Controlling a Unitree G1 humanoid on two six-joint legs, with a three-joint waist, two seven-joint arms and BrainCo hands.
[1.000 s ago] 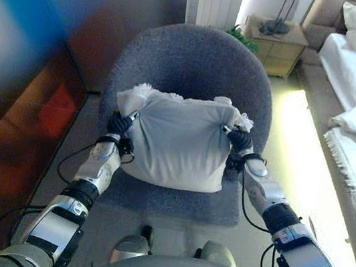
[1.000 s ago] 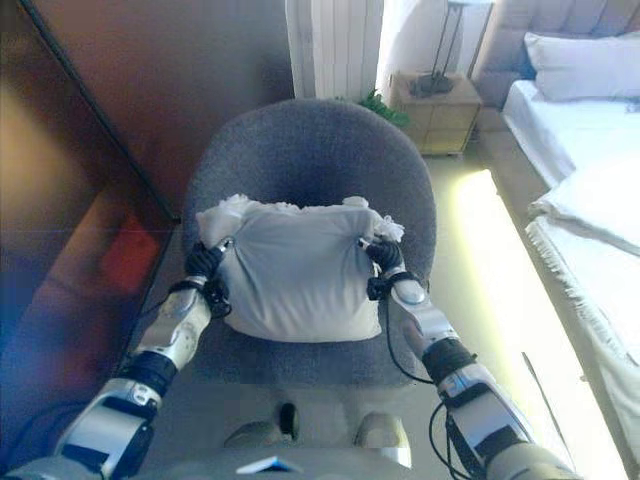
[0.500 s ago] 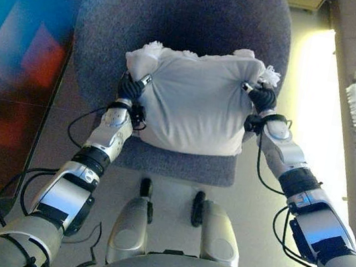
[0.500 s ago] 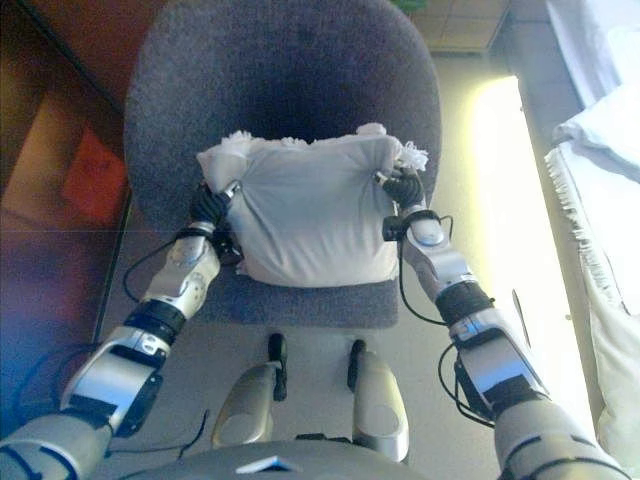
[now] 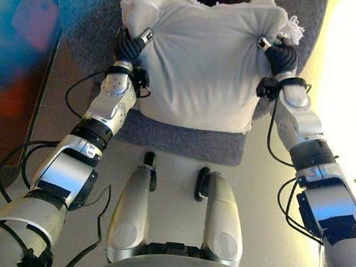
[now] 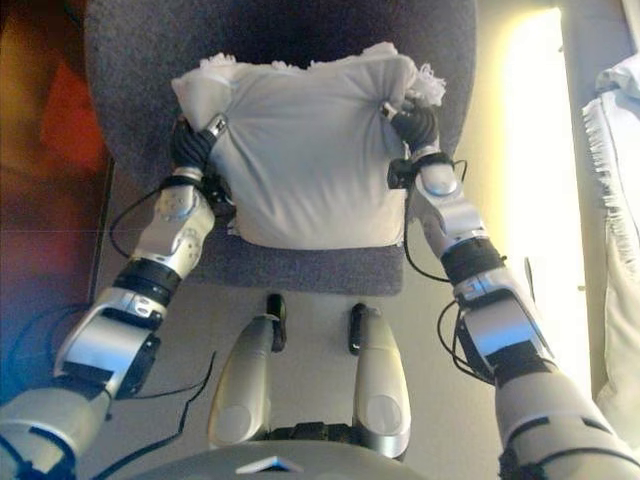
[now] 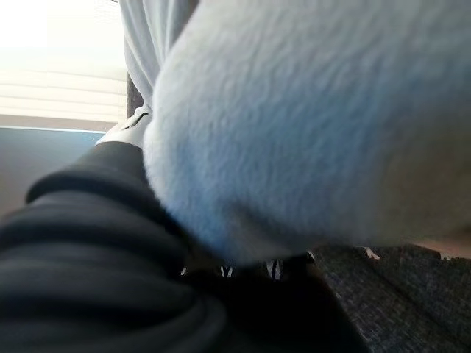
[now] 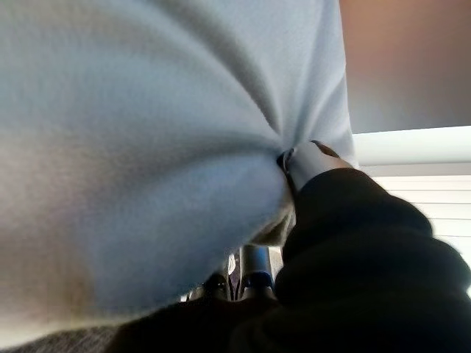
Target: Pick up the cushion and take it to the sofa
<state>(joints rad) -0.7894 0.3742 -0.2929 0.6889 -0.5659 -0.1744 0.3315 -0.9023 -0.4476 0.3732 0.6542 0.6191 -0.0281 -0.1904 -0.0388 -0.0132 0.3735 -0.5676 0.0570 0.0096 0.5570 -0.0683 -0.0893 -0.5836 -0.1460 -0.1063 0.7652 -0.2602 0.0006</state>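
Grey cushion in both hands

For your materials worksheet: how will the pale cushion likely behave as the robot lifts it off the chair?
Probably soft: the cushion puckers where the left hand and right hand pinch it. Likely light and saggy, unlikely to slip.

Dark grey fabric armchair w/ rounded back up top, pale floor below it, white fringed bedding along right edge, reddish-brown panel on left.
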